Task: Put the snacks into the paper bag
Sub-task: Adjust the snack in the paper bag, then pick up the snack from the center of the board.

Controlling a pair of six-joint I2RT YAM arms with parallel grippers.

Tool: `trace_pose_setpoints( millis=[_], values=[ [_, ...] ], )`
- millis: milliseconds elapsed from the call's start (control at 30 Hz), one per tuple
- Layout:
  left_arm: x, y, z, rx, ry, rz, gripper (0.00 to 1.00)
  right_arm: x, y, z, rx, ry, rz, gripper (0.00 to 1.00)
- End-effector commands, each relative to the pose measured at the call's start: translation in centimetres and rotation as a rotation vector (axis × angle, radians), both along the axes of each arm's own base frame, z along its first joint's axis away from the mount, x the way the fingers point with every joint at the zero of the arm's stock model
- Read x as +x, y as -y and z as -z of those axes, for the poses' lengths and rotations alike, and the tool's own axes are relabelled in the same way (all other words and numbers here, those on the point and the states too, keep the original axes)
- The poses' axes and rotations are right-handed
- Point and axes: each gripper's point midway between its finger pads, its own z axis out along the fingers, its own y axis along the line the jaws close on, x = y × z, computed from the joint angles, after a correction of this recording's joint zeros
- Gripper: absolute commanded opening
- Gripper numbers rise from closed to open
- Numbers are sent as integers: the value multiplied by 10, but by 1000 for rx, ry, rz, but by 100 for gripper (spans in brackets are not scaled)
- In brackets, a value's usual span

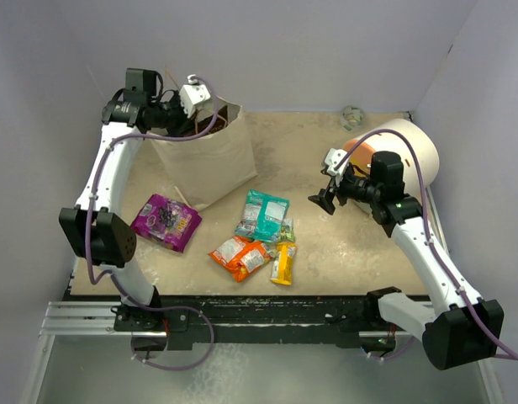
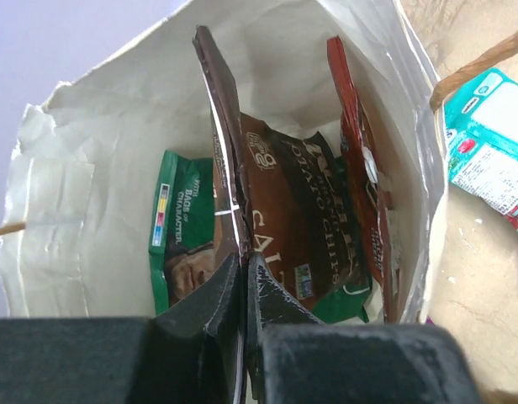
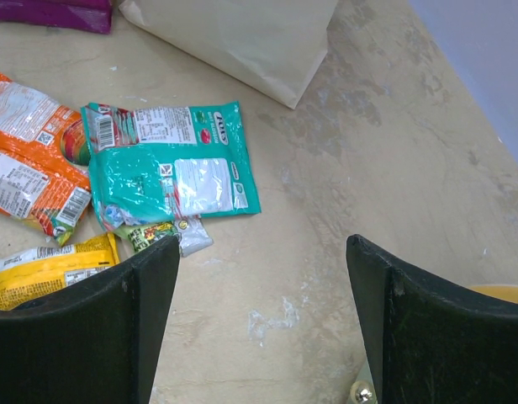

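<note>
Plainly, left end effector (image 2: 245, 286) pinches the brown packet (image 2: 221, 118).

Left arm (image 1: 108, 168) extended far, wrist bent down, left pincer (image 2: 245, 268) pinched shut. Right pincer (image 3: 263, 252) wide apart, hovering.

From my feed: a big cream cylinder (image 1: 414, 147) on its side, orange face showing, at the right rear of the mottled beige table (image 1: 326, 244), a small grey-green lump (image 1: 352, 116) by the far lilac wall (image 1: 309, 50), a black rail (image 1: 267, 310) along the near edge.
</note>
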Motion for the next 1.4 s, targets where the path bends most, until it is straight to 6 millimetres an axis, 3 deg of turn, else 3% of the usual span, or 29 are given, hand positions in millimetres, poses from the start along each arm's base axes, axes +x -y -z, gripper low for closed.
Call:
trace_pose_setpoints(
  millis=[0, 100, 333, 633, 833, 1033, 1367],
  values=[
    [-7, -3, -10, -16, -39, 24, 12, 2, -3, -4, 11, 27, -24, 83],
    [-10, -2, -15, -28, -42, 29, 20, 3, -4, -3, 14, 23, -25, 83],
    [-11, -6, -48, -54, 59, -25, 41, 3, -4, -2, 15, 18, -23, 83],
    [-24, -23, -93, -63, 257, -148, 81, 5, -4, -1, 27, 10, -9, 84],
    [-44, -42, -105, -50, 320, -254, 96, 5, -5, -3, 38, 8, -10, 84],
    [-78, -70, -89, -13, 276, -415, 99, 3, -7, -4, 45, 3, -21, 84],
    [-156, -83, -14, 31, 102, -471, 99, 0, -12, -4, 56, -6, -43, 84]
  ],
)
